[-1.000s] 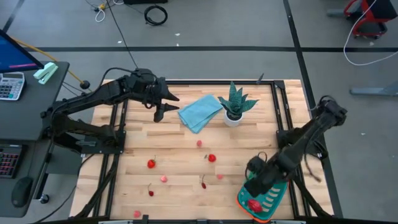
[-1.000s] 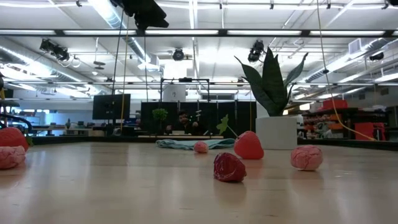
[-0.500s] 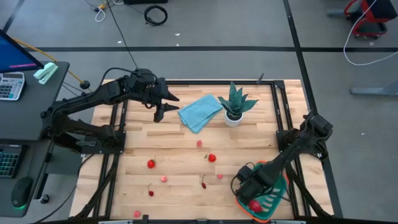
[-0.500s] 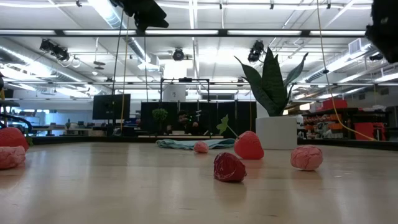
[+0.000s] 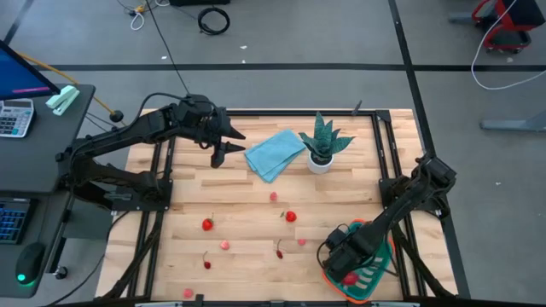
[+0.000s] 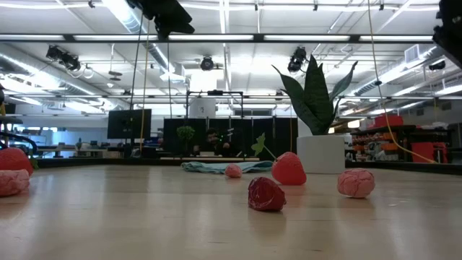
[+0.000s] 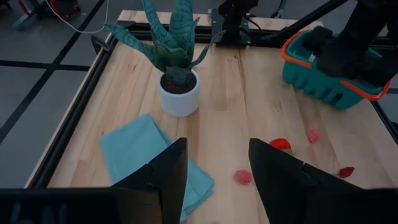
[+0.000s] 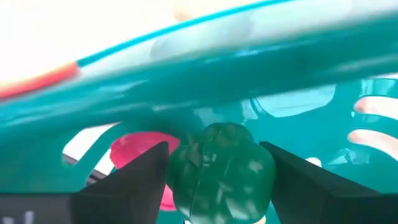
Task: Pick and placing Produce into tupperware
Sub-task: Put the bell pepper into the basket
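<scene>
Inside the teal slotted plastic tupperware with the orange rim band (image 5: 377, 266), at the near right corner of the light wooden worktop (image 5: 247, 205), the right gripper (image 5: 339, 260) is at the placing step: its wrist view shows the two dark fingers spread to either side of a round, bumpy green toy vegetable (image 8: 221, 168), which sits between them against the container's ribbed teal wall with a red toy piece (image 8: 140, 158) just behind it. The fingers look parted about as wide as the green piece, flanking it closely; whether they are pressing it or have let it go cannot be told for sure, though it appears to be resting low in the container, so I judge the drop as being made or just made. The next move, as I read it, calls for opening fully, lifting straight up clear of the orange rim without dragging the container, then swinging out to the loose produce on the worktop: a round red toy fruit (image 5: 291, 217), a small pink piece (image 5: 273, 196), another red piece (image 5: 206, 224) and several smaller red and pink bits scattered toward the near edge. The left gripper (image 7: 214, 171) waits raised over the far left of the worktop, fingers apart and holding nothing, near the folded light blue cloth (image 5: 275, 153) and the spiky green plant in its white pot (image 5: 322, 143).
</scene>
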